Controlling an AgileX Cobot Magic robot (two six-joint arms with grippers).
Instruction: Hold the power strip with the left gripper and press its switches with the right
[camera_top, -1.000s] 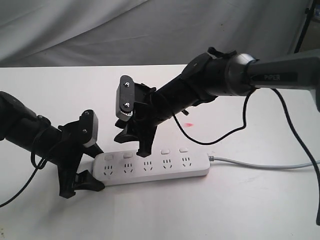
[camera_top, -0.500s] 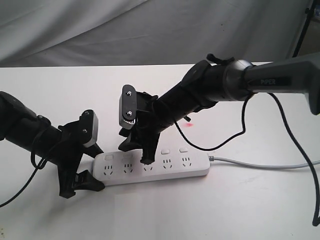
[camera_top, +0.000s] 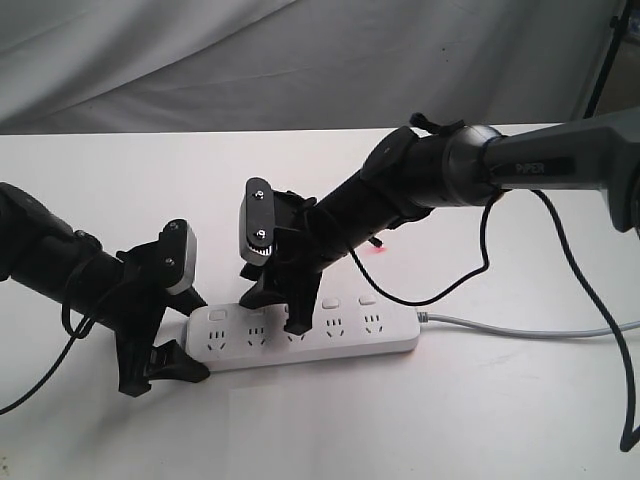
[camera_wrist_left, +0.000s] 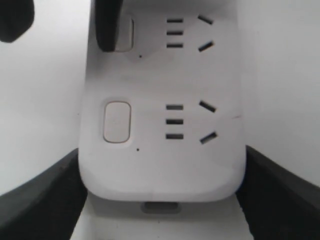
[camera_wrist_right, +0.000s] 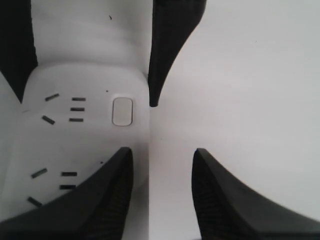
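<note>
On the surface (camera_top: 480, 420) the power strip (camera_top: 390, 338) lies flat, one end clamped in the left gripper (camera_top: 192, 338), while the right gripper (camera_top: 272, 312) (spread, holding nothing) points down at the switches (camera_top: 331, 302), where an off-centre fingertip might slip off.

Power strip (camera_top: 385, 342): long, white, flat on the desk (camera_top: 480, 420). Five switches (camera_top: 331, 302) in a row. Left gripper (camera_top: 192, 338): jaws clamp the strip's left end. Right gripper (camera_top: 272, 312): jaws spread, one fingertip (camera_wrist_left: 109, 30) on the second switch.
</note>
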